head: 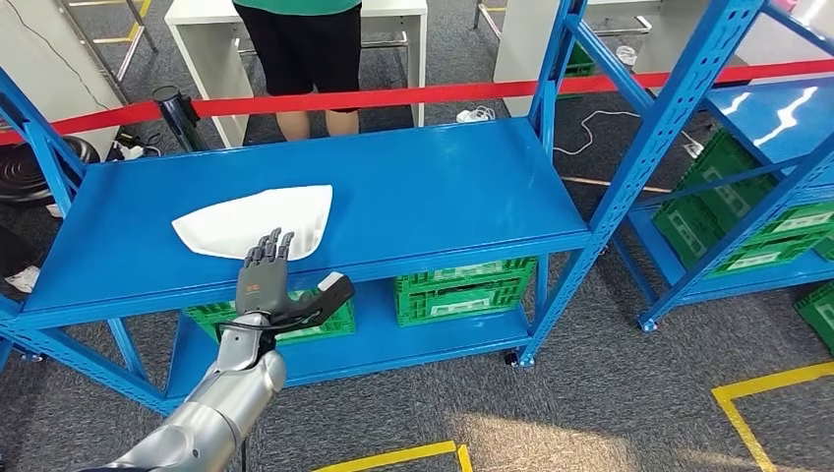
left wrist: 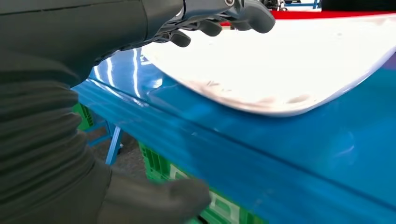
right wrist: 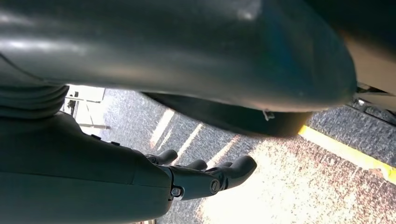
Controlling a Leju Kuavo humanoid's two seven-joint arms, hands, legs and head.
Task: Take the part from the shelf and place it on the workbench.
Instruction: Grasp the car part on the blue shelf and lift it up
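Observation:
A white, shallow, curved part (head: 258, 218) lies on the top board of the blue shelf (head: 443, 187), towards its left front. My left hand (head: 268, 280) reaches up to its near edge with the fingers spread just over the rim and the thumb out to the side, holding nothing. The left wrist view has the fingers (left wrist: 210, 18) above the white part (left wrist: 289, 60) and the thumb (left wrist: 154, 196) lower, in front of the shelf's edge. My right hand (right wrist: 205, 177) hangs over the grey floor, fingers loosely extended and empty.
Green crates (head: 464, 287) stand on the shelf's lower board. A second blue shelf (head: 777, 108) with more green crates (head: 747, 216) is at the right. Red barrier tape (head: 393, 96) runs behind, and a person (head: 300, 49) stands beyond it. Yellow tape (head: 767, 383) marks the floor.

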